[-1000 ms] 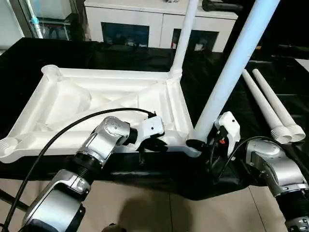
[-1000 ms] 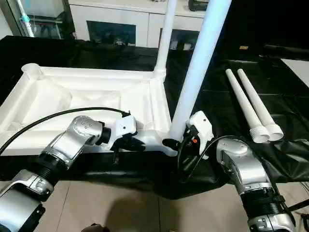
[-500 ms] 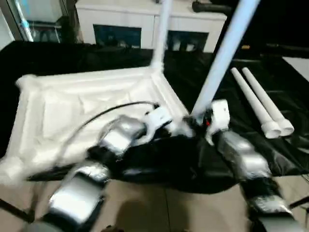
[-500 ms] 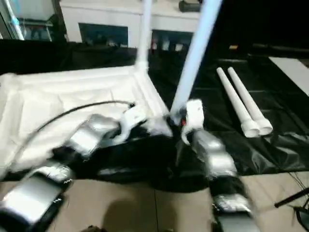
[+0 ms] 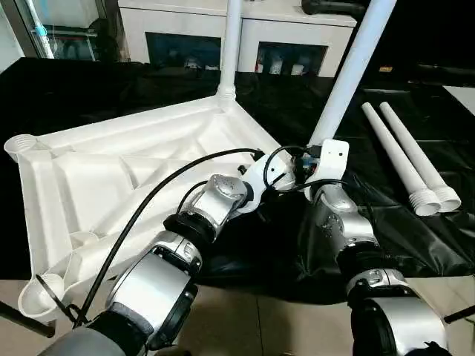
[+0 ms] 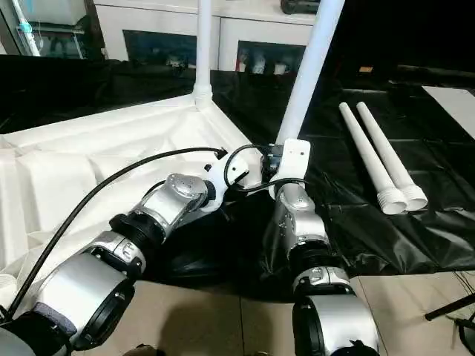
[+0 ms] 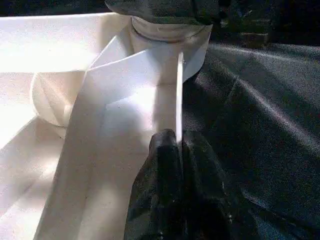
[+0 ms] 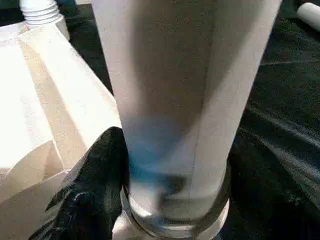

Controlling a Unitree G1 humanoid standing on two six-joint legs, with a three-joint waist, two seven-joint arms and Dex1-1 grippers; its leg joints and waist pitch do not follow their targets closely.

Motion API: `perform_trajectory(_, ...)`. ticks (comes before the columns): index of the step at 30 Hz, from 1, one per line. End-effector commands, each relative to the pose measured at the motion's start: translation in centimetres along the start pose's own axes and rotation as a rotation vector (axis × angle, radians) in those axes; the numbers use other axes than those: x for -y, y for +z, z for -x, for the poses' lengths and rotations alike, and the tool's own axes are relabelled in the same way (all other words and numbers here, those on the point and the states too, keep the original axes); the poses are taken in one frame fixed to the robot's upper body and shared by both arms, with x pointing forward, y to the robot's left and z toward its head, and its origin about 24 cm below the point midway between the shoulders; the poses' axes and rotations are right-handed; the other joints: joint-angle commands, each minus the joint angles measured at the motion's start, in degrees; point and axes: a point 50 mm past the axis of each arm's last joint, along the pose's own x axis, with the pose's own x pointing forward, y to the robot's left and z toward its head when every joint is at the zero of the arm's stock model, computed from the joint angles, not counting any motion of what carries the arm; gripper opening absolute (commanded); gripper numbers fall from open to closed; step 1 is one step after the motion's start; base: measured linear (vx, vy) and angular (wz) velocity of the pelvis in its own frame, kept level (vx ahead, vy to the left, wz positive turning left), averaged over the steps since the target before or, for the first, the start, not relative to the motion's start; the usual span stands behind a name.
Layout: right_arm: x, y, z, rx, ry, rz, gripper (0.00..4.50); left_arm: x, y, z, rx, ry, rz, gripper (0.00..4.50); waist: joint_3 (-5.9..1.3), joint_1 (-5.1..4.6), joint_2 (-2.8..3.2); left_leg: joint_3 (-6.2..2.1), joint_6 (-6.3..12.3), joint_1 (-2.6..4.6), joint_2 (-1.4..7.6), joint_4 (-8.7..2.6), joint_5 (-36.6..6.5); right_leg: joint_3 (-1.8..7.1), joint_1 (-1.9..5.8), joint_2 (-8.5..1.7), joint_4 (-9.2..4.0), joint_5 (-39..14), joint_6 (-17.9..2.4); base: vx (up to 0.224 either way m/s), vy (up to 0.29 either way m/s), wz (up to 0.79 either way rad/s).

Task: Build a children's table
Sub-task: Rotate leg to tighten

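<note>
The white tabletop point(image 5: 111, 178) lies underside up on the black cloth, turned at an angle. One leg point(image 5: 230, 44) stands upright in its far corner socket. A second leg point(image 5: 349, 74) rises tilted from the near right corner socket. My left gripper point(image 7: 178, 145) is shut on the tabletop's thin rim just beside that socket. My right gripper point(image 5: 315, 150) is closed around the base of the tilted leg point(image 8: 175, 100), with a black finger point(image 8: 100, 175) pressed to its side. Two loose legs point(image 5: 404, 159) lie side by side on the cloth to the right.
A white cabinet with glass doors point(image 5: 260, 33) stands behind the table. The black cloth point(image 5: 415, 237) drapes over the front edge, with tiled floor point(image 5: 260, 326) below. The tabletop's near left corner socket point(image 5: 37, 297) hangs past the cloth edge. A black cable point(image 5: 148, 208) loops over my left forearm.
The tabletop has swung round on the cloth, its near left corner coming towards me. Both arms have drawn in to the middle with their grips unchanged. The camera also shifted.
</note>
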Motion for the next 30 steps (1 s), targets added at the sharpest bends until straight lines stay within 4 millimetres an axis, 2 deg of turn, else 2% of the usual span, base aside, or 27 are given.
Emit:
perform_trajectory(1, -1.9, 0.9, 0.0, 0.061, 0.114, -0.002, 3.31, -1.3, 0.8, 0.5, 0.062, 0.091, -0.010, 0.00, -4.34, 0.04, -0.71, -0.96, 4.56, 1.70, 2.65, -3.85, -9.67, 1.64, 2.67, -3.13, -3.74, -6.10, -13.14, 0.000, 0.000, 0.00)
perform_trajectory(2, -1.8, 1.1, 0.1, 0.078, 0.128, 0.006, 3.34, -1.2, 0.7, 0.6, 0.067, 0.071, -0.019, 0.00, -4.35, 0.02, -0.79, -0.95, 4.44, 1.67, 2.65, -3.84, -9.75, 1.66, 2.67, -3.12, -3.75, -6.44, -12.98, 0.000, 0.000, 0.00)
perform_trajectory(4, -1.3, 1.4, 0.4, 0.103, 0.149, 0.024, 3.63, -1.1, 0.4, 0.7, 0.076, 0.031, -0.048, 0.00, -4.30, -0.45, -0.89, -1.32, 4.27, 0.98, 2.64, -4.07, -9.49, 1.52, 3.06, -3.23, -3.70, -7.60, -11.91, 0.000, 0.000, 0.00)
perform_trajectory(7, -0.5, 1.7, 0.8, 0.123, 0.171, 0.051, 3.78, -1.0, 0.0, 0.9, 0.082, -0.015, -0.070, 0.00, -4.32, -0.36, -0.81, -1.14, 4.70, 1.52, 2.78, -3.88, -8.77, 1.60, 2.71, -3.15, -3.65, -6.05, -12.59, 0.000, 0.000, 0.00)
perform_trajectory(8, 0.1, 1.8, 1.2, 0.132, 0.189, 0.081, 3.84, -0.9, -0.4, 1.1, 0.084, -0.050, -0.083, 0.00, -4.28, -0.22, -0.77, -1.13, 4.93, 1.47, 2.84, -3.90, -8.03, 1.59, 2.76, -3.07, -3.51, -5.05, -12.97, 0.000, 0.000, 0.00)
perform_trajectory(9, 1.2, 1.8, 2.0, 0.123, 0.260, 0.134, 3.95, -0.8, -1.3, 1.5, 0.073, -0.104, -0.094, 0.00, -4.21, 0.05, -0.39, -1.07, 5.32, 1.59, 2.82, -3.88, -7.83, 1.63, 2.78, -2.93, -3.50, -4.15, -13.11, 0.000, 0.000, 0.00)
perform_trajectory(12, 2.4, 1.7, 3.1, 0.090, 0.347, 0.217, 4.22, -0.7, -2.4, 2.0, 0.060, -0.154, -0.105, 0.00, -4.15, 0.45, -0.47, -1.06, 5.32, 1.71, 2.95, -3.98, -8.76, 1.69, 2.84, -2.86, -3.58, -4.24, -13.21, 0.000, 0.000, 0.00)
perform_trajectory(14, 3.1, 1.5, 3.9, 0.044, 0.421, 0.257, 4.46, -0.8, -2.8, 2.3, 0.056, -0.183, -0.110, 0.00, -3.81, 0.38, -0.38, -1.14, 4.18, 1.68, 2.88, -4.29, -12.44, 1.70, 2.74, -2.94, -4.27, -9.66, -12.45, 0.000, 0.000, 0.00)
perform_trajectory(15, 3.7, 1.3, 4.7, 0.007, 0.496, 0.301, 4.46, -0.8, -3.1, 2.6, 0.052, -0.218, -0.126, 0.00, -3.69, 0.21, -0.39, -1.27, 2.93, 1.70, 2.98, -4.49, -14.54, 1.74, 2.64, -3.06, -4.58, -13.29, -11.59, 0.000, 0.000, 0.00)
perform_trajectory(16, 4.0, 1.1, 5.2, -0.015, 0.541, 0.327, 4.46, -0.8, -3.3, 2.8, 0.047, -0.236, -0.131, 0.00, -3.69, 0.31, -0.30, -1.42, 2.67, 1.73, 2.97, -4.57, -15.60, 1.64, 2.91, -3.05, -4.72, -14.63, -11.16, 0.000, 0.000, 0.00)
perform_trajectory(17, 4.1, 1.0, 5.4, -0.026, 0.566, 0.344, 4.46, -0.8, -3.4, 2.9, 0.043, -0.246, -0.133, 0.00, -3.54, 0.29, -0.38, -1.34, 2.24, 1.93, 3.24, -4.58, -16.70, 1.89, 2.39, -3.22, -4.94, -15.85, -10.81, 0.000, 0.000, 0.00)
perform_trajectory(18, 4.4, 0.8, 6.1, -0.044, 0.631, 0.400, 4.46, -0.8, -3.5, 3.3, 0.032, -0.280, -0.152, 0.00, -3.56, 0.08, -0.17, -1.44, 1.99, 1.77, 3.07, -4.65, -17.20, 1.83, 2.48, -3.13, -4.96, -16.59, -10.74, 0.000, 0.000, 0.00)
perform_trajectory(19, 4.7, 0.7, 6.7, -0.061, 0.679, 0.432, 4.46, -0.7, -3.6, 3.7, 0.026, -0.333, -0.188, 0.00, -3.55, 0.27, -0.33, -1.44, 1.62, 1.90, 3.18, -4.64, -18.18, 1.85, 2.36, -3.20, -5.22, -18.04, -10.15, 0.000, 0.000, 0.00)
perform_trajectory(21, 4.9, 0.6, 7.1, -0.082, 0.723, 0.427, 4.46, -0.3, -3.5, 4.2, 0.027, -0.416, -0.212, 0.00, -3.47, 0.09, -0.28, -1.49, 1.40, 1.78, 3.20, -4.74, -18.79, 1.92, 2.10, -3.29, -5.35, -19.23, -10.12, 0.000, 0.000, 0.00)
perform_trajectory(23, 5.1, 0.5, 7.8, -0.123, 0.808, 0.405, 4.46, 0.3, -3.4, 5.1, 0.017, -0.539, -0.248, 0.00, -3.65, 0.35, -0.17, -1.66, 1.29, 1.87, 3.50, -4.84, -17.89, 1.93, 2.24, -3.36, -4.96, -17.73, -10.85, 0.000, 0.000, 0.00)
perform_trajectory(24, 5.1, 0.5, 7.8, -0.123, 0.808, 0.405, 4.46, 0.3, -3.4, 5.1, 0.017, -0.539, -0.248, 0.00, -3.55, 0.27, -0.09, -1.48, 1.52, 1.91, 3.59, -4.84, -17.37, 2.04, 1.97, -3.18, -4.89, -16.03, -11.47, 0.000, 0.000, 0.00)
perform_trajectory(26, 5.2, 0.6, 7.8, -0.128, 0.806, 0.412, 4.46, 0.1, -3.4, 5.1, 0.015, -0.513, -0.258, 0.00, -3.64, 0.54, 0.21, -1.13, 1.17, 2.47, 3.51, -4.66, -17.20, 2.08, 1.51, -2.93, -4.75, -13.61, -12.59, 0.000, 0.000, 0.00)
perform_trajectory(27, 5.1, 0.6, 7.9, -0.132, 0.810, 0.421, 4.46, 0.0, -3.3, 5.1, 0.015, -0.498, -0.262, 0.00, -3.68, 0.63, 0.18, -1.17, 1.07, 2.35, 3.51, -4.68, -16.84, 2.05, 1.69, -2.99, -4.57, -12.85, -12.85, 0.000, 0.000, 0.00)
perform_trajectory(28, 5.2, 0.5, 7.9, -0.141, 0.813, 0.434, 4.46, 0.0, -3.3, 5.2, 0.013, -0.493, -0.265, 0.00, -3.74, 0.70, -0.10, -1.25, 1.03, 2.02, 3.50, -4.75, -15.93, 1.97, 2.01, -3.00, -4.34, -11.60, -12.97, 0.000, 0.000, 0.00)
perform_trajectory(30, 5.2, 0.3, 7.9, -0.154, 0.819, 0.450, 4.46, 0.0, -3.3, 5.3, 0.010, -0.494, -0.269, 0.00, -3.74, 0.79, -0.03, -1.34, 1.03, 1.83, 3.42, -4.77, -15.56, 1.94, 2.23, -3.15, -4.22, -11.46, -12.80, 0.000, 0.000, 0.00)
